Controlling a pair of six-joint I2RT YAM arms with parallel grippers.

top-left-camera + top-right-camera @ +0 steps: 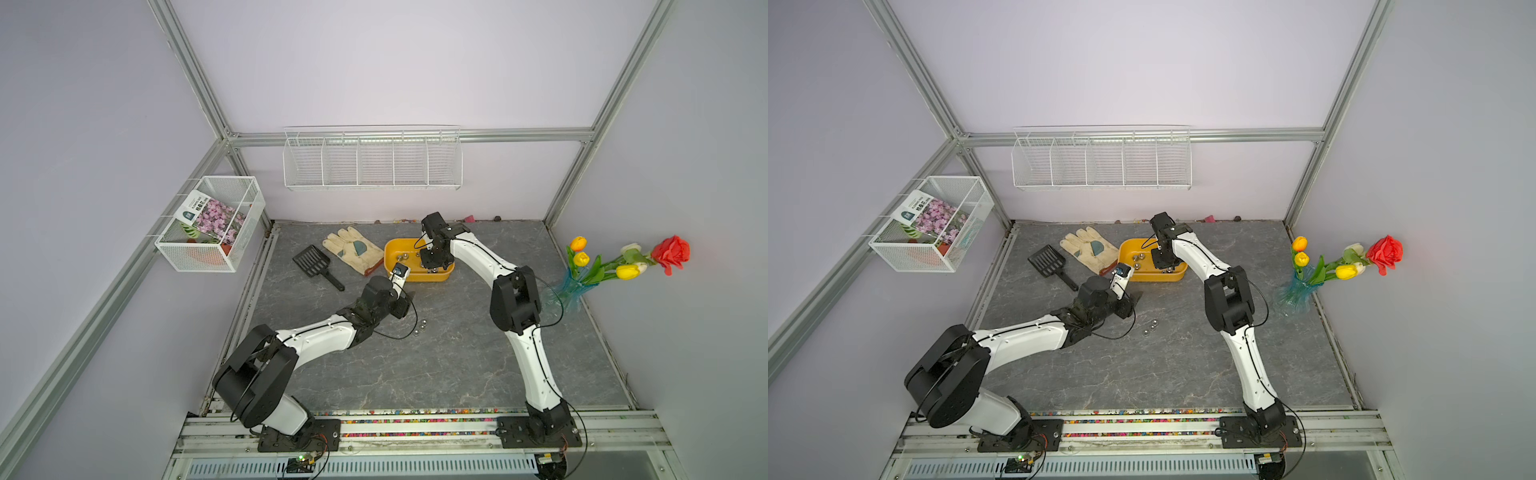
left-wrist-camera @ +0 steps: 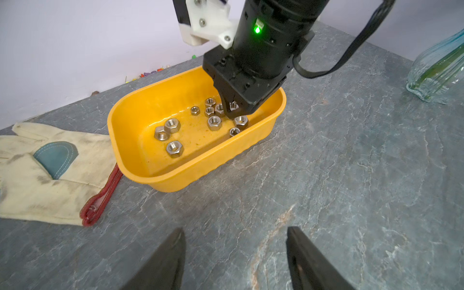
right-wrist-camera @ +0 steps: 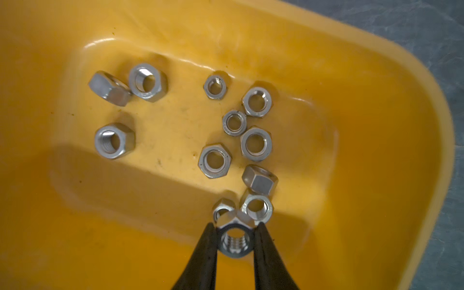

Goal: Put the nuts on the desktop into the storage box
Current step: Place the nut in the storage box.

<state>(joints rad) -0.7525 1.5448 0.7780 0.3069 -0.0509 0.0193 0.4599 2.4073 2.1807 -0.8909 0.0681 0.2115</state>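
The yellow storage box (image 1: pixel 419 276) (image 1: pixel 1154 277) stands at the back of the grey desktop (image 1: pixel 457 353). Several silver nuts (image 3: pixel 214 160) (image 2: pixel 173 125) lie on its floor. My right gripper (image 3: pixel 234 227) (image 2: pixel 232 110) reaches down inside the box, shut on one nut (image 3: pixel 234 238) that hangs just above the others. Three more nuts (image 1: pixel 423 323) (image 1: pixel 1147 331) lie on the desktop in front of the box. My left gripper (image 2: pixel 236 229) (image 1: pixel 409 297) hovers open over bare desktop between the box and those three nuts, with nothing between its fingers.
A worn work glove (image 1: pixel 353 249) lies against the box's left side, with a black scoop (image 1: pixel 316 264) further left. A glass vase of flowers (image 1: pixel 577 286) stands at the right wall. A wire basket (image 1: pixel 210 224) and a wire rack (image 1: pixel 372 162) hang on the walls.
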